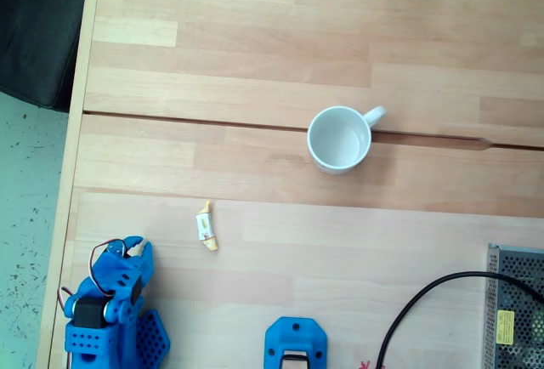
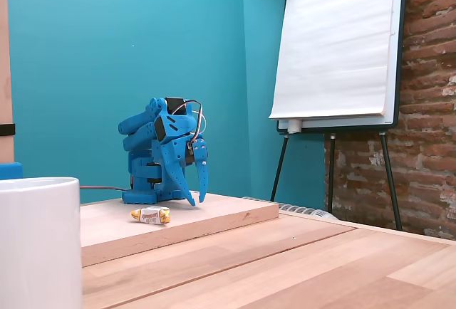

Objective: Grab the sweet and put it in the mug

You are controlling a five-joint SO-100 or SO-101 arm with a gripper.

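Sweet first: the tiny wrapped candy in white and yellow paper with twisted ends [image 1: 206, 226] lies flat on the light wooden table [image 1: 340, 241], at about eight o'clock from the round white ceramic mug [image 1: 339, 139] and well apart from it in the top-down fixed view. It looks light, crinkly and slippery; gripping across its fuller middle seems safest, not the twisted ends. The blue two-finger gripper [image 2: 197, 194] hangs near it, fingers slightly apart, holding nothing.
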